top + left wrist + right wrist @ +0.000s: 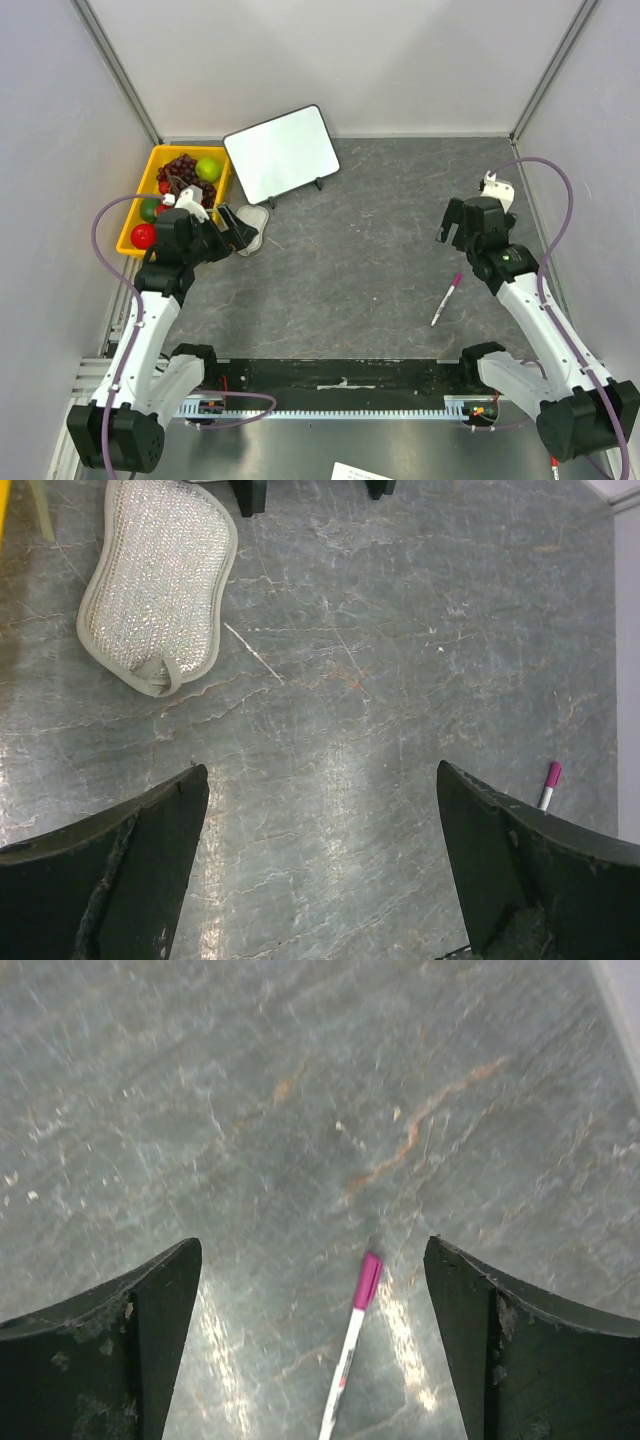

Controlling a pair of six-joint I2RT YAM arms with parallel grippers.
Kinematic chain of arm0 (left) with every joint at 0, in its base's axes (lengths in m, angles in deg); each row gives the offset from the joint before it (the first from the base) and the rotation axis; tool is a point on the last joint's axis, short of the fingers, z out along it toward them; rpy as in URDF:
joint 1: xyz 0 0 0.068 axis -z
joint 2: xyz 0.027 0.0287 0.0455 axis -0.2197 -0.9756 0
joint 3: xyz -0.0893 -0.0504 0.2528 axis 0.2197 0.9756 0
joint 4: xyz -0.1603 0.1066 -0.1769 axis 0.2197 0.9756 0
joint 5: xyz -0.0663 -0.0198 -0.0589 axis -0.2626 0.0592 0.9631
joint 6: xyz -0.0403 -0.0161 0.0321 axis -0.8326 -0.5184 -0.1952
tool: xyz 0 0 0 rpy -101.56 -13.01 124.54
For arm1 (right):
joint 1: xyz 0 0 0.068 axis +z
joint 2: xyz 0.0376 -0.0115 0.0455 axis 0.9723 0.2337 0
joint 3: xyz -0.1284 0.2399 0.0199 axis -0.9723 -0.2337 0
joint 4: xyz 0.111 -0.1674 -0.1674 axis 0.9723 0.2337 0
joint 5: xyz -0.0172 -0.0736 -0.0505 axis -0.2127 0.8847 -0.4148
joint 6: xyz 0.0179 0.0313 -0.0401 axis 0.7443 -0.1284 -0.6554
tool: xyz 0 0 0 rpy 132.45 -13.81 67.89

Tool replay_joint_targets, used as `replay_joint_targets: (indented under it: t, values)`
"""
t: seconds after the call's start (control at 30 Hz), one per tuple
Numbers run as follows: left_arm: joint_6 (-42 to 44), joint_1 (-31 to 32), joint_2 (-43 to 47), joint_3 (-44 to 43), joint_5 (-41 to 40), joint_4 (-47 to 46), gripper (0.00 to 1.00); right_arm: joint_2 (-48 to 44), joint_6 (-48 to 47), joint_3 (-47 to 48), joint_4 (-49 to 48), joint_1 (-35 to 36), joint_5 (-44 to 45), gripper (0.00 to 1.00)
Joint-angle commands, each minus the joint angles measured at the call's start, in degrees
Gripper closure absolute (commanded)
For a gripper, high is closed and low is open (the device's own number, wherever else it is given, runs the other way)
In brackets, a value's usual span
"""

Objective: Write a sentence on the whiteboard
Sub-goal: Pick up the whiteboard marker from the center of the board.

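Far left corner of table point(360, 240): bin point(190, 149) by the left wall, fruit point(207, 168) in it. Just right of bin, toward the back: whiteboard point(282, 153), propped tilted on its feet. Just before the board's left foot: eraser pad point(158, 588), flat on table. Left gripper point(320, 768) over table beside pad, on its near-right side. Right of centre, well apart from board: marker point(446, 298), flat on table, cap end toward the back. Right gripper point(310, 1243) above table just behind marker's cap end.
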Motion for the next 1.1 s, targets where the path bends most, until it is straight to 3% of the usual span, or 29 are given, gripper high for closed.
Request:
replay_joint_targets:
  t: [0.0, 0.27, 0.53, 1.07]
  values:
    - [3.76, -0.14, -2.3, -3.72, 1.56, 3.18, 0.0, 0.06, 5.18, 0.58, 8.03, -0.07, -4.56, 0.02]
    - [6.57, -0.23, -5.83, -3.46, 2.09, 4.33, 0.0, 0.76, 8.87, -3.82, 10.84, -0.16, -4.92, 0.02]
    - [7.98, -0.23, -5.21, -3.11, 1.3, 5.74, 0.0, 8.84, 11.69, -6.11, 12.43, -0.07, -4.21, 0.02]
    - [6.4, -0.23, -6.27, -0.48, 8.33, 4.68, 0.01, 17.63, 13.81, -13.05, 4.61, -0.78, -6.31, 0.2]
